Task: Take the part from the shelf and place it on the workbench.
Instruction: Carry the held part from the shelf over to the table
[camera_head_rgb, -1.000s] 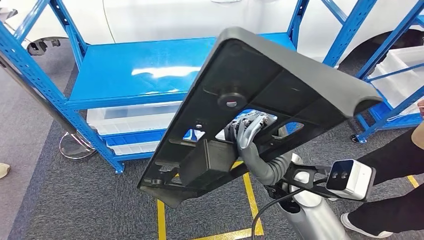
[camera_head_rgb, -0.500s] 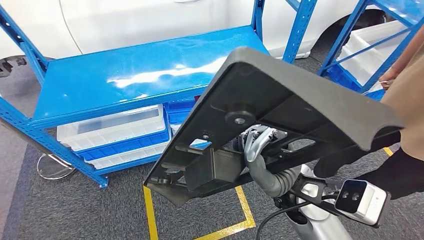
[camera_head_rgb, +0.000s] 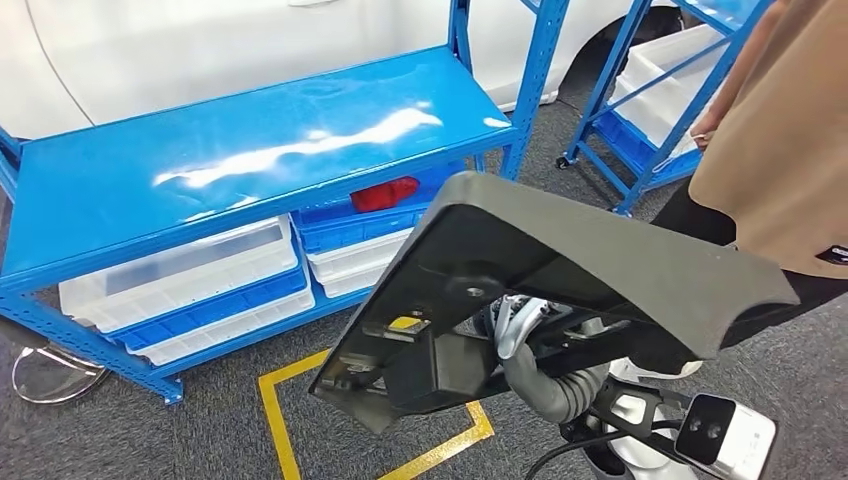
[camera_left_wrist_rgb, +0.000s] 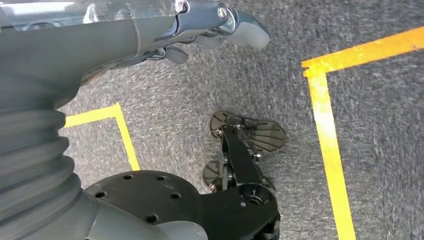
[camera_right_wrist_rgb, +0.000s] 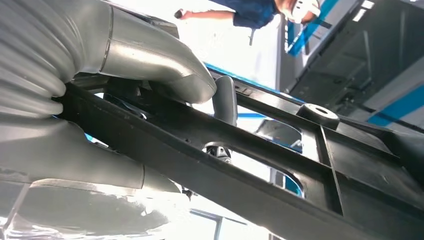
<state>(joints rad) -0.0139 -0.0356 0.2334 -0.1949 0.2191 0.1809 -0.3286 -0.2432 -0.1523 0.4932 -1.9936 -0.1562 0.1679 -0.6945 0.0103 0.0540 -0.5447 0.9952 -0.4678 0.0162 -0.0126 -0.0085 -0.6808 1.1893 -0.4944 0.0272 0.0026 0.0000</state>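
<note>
Right hand (camera_head_rgb: 515, 325) grips one big black part (camera_head_rgb: 560, 260) from below, its fingers hooked through a hole in the ribbed underside. That flat plastic panel, with a curved lip, is held up tilted in the air, near one blue shelf (camera_head_rgb: 240, 150). Left hand (camera_left_wrist_rgb: 220, 25) hangs over the grey carpet (camera_left_wrist_rgb: 380, 150), fingers open, holding nothing.

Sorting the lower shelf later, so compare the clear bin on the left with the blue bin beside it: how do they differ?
The clear bin is see-through whitish plastic; the blue bin is solid blue. The clear bin looks wider and lies left; the blue bin lies further right and carries a red object. Both sit under the blue shelf top, stacked on other bins.
</note>
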